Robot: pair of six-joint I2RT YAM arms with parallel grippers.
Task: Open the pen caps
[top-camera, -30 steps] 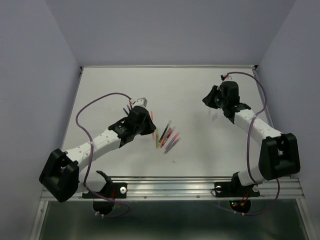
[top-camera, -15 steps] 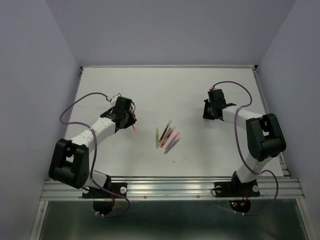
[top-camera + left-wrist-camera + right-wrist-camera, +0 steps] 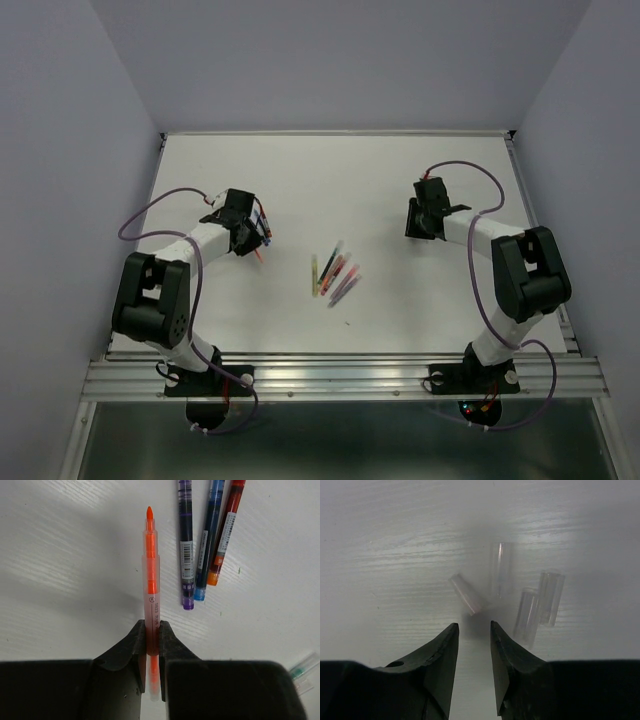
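Observation:
My left gripper (image 3: 152,630) is shut on an orange pen (image 3: 151,565) low over the table, its bare orange tip pointing away from me. Three pens, purple (image 3: 186,540), blue (image 3: 207,535) and red (image 3: 226,530), lie side by side just right of it. In the top view the left gripper (image 3: 250,232) is at the left. My right gripper (image 3: 474,627) is open and empty, low over several clear pen caps (image 3: 468,595) lying loose on the table; the nearest is just ahead of its fingertips. In the top view the right gripper (image 3: 418,222) is at the right.
A cluster of several coloured pens (image 3: 335,272) lies in the middle of the white table (image 3: 330,180). A clear piece with a green end (image 3: 302,670) shows at the left wrist view's right edge. Purple cables loop over both arms.
My left gripper has drawn back to the left, away from the middle cluster, with the orange pen, and come down beside the three pens. My right gripper has lowered toward the clear caps.

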